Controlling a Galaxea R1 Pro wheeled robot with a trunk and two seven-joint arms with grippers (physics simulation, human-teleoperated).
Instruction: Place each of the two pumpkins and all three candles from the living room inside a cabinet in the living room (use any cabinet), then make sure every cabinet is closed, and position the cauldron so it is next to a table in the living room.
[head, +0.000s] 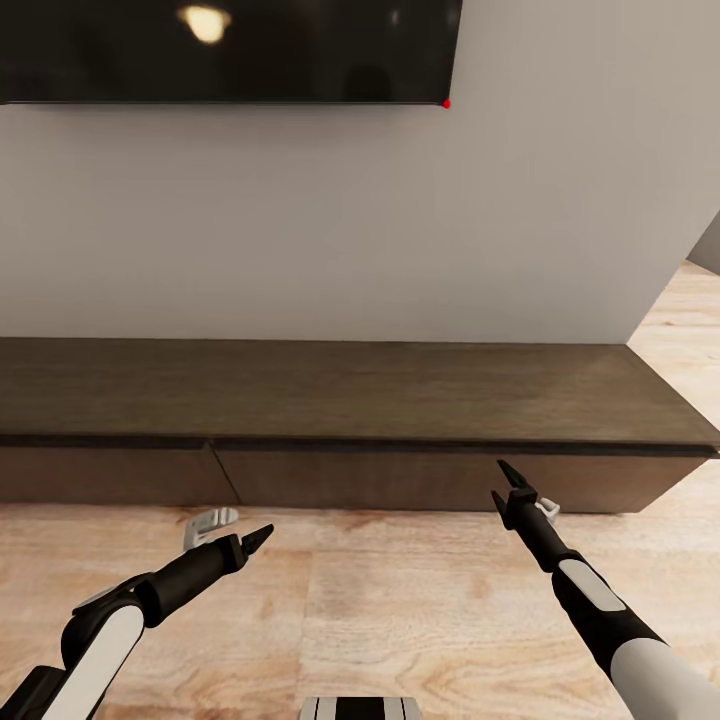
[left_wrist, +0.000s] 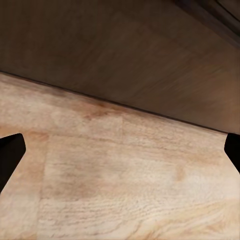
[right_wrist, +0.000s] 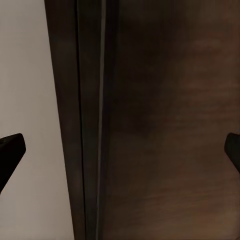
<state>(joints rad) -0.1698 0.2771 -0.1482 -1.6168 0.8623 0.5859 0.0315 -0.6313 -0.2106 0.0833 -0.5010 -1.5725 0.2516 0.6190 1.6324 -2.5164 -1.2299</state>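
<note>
Lengthwise, cabinet (head: 400, 400) runs along the wall (head: 400, 230).

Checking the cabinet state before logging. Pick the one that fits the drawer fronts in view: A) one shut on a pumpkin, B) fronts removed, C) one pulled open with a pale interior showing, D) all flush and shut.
D: in the head view the cabinet shows an unbroken line of dark fronts under its top, with no pale interior exposed, while the left pincer and right pincer hang empty in front of it.

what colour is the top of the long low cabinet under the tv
Dark brown wood grain on the long low wooden cabinet, clearest in the head view.
</note>
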